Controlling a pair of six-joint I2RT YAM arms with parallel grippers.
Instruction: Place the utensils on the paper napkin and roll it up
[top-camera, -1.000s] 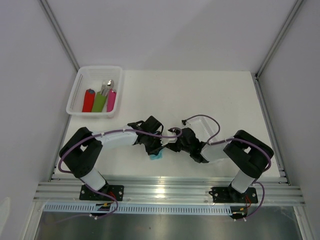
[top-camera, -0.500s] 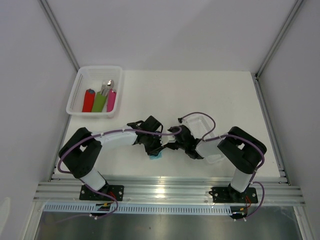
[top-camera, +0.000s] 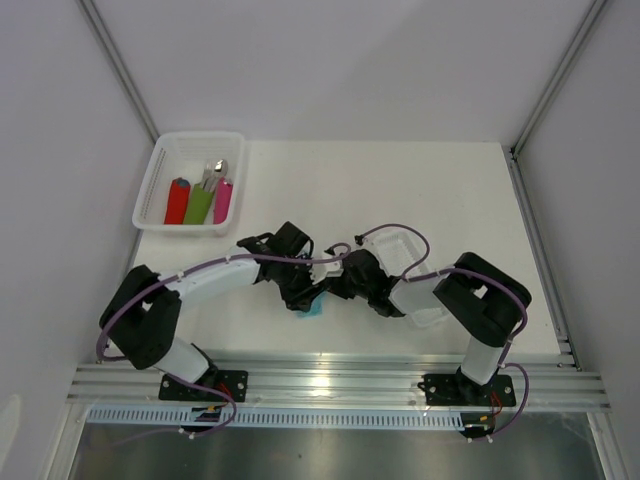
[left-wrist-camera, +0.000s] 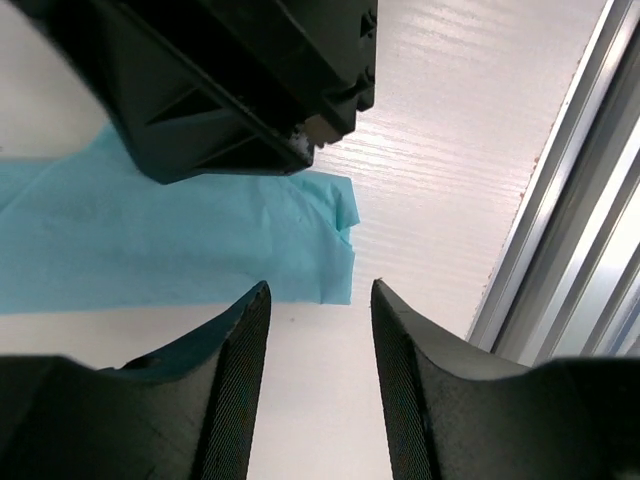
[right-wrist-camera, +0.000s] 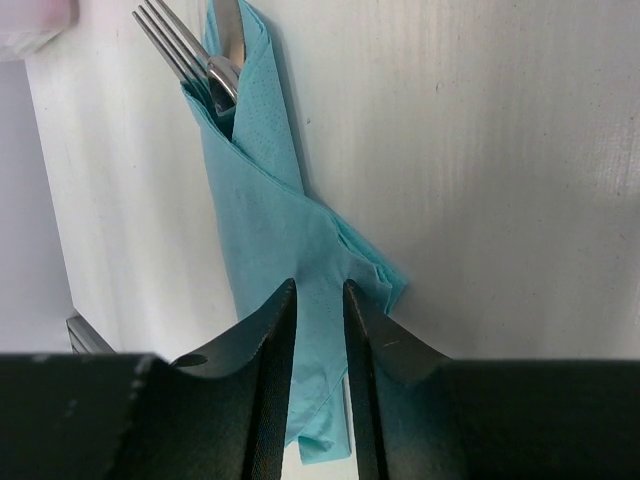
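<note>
The teal paper napkin (top-camera: 314, 308) lies loosely rolled on the white table near the front edge, between both grippers. In the right wrist view the napkin (right-wrist-camera: 290, 240) is wrapped around the utensils, with fork tines (right-wrist-camera: 165, 35) and a spoon (right-wrist-camera: 228, 62) poking out of its far end. My right gripper (right-wrist-camera: 320, 295) hovers over the roll's near end, jaws a little apart and holding nothing. My left gripper (left-wrist-camera: 320, 300) is open over bare table beside the napkin (left-wrist-camera: 180, 250). From above, the left gripper (top-camera: 300, 293) and right gripper (top-camera: 336, 285) nearly touch.
A white basket (top-camera: 150, 185) at the back left holds a red roll (top-camera: 178, 200), a green roll (top-camera: 200, 205) and a pink roll (top-camera: 222, 200). A clear tray (top-camera: 408, 250) sits by the right arm. The aluminium rail (top-camera: 340, 380) runs along the near edge.
Both grippers opened and let the napkin roll go. The left arm's elbow swung left and its wrist shifted back. The right gripper moved slightly left.
</note>
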